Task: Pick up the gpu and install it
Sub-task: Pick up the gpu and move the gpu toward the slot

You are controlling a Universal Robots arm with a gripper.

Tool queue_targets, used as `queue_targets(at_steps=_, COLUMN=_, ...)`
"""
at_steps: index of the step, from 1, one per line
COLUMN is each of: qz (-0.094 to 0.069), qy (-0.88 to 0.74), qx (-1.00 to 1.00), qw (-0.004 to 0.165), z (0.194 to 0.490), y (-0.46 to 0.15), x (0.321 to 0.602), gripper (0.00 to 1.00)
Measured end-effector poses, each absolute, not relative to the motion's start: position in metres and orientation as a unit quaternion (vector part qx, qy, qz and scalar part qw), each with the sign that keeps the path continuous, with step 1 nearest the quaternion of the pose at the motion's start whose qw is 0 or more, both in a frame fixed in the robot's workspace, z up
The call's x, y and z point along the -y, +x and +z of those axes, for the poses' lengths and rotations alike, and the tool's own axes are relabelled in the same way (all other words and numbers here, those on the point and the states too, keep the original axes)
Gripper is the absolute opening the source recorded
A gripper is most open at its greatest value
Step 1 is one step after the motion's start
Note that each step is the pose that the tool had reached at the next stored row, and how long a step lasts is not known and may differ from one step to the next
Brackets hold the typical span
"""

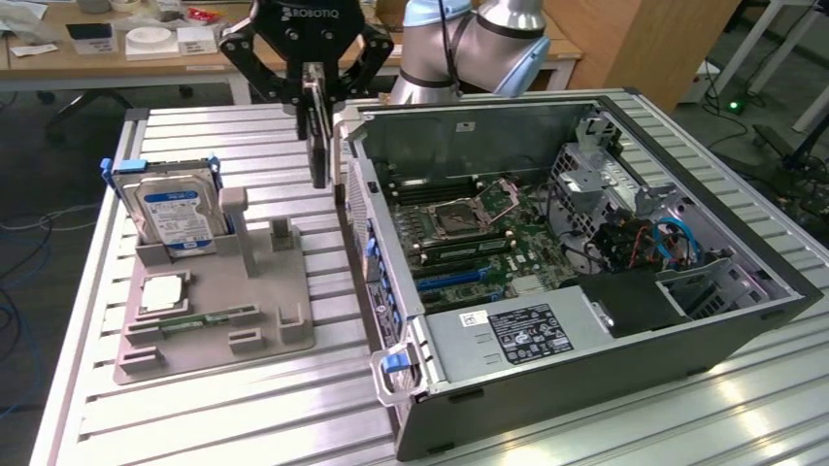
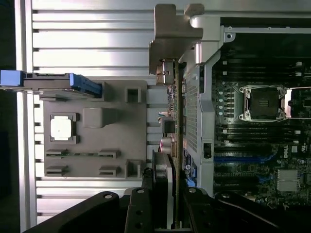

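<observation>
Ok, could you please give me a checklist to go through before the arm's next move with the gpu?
1. Grip: the end effector is shut on the gpu, with the card hanging upright: ok.
2. Clear of the grey holder tray: the gpu is raised and apart from it: ok.
3. Over the motherboard: the gpu hangs outside the computer case wall, on the exterior view's left: not ok.
4. Blue slot free: it looks empty: ok.
5. Card lined up with that slot: cannot tell.
6. Hard drive upright in the tray: ok.
</observation>
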State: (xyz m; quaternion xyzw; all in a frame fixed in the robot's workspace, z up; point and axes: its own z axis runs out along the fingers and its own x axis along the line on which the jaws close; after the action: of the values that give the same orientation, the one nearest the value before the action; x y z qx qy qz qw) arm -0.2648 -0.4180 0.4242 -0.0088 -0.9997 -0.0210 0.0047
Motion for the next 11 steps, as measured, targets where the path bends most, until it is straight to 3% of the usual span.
queue_targets(at_steps=11, qz=-0.021, qy=-0.014, qx=1.000, qw=0.004, z=0.423, y=-0.239, x=0.418, gripper=0.28)
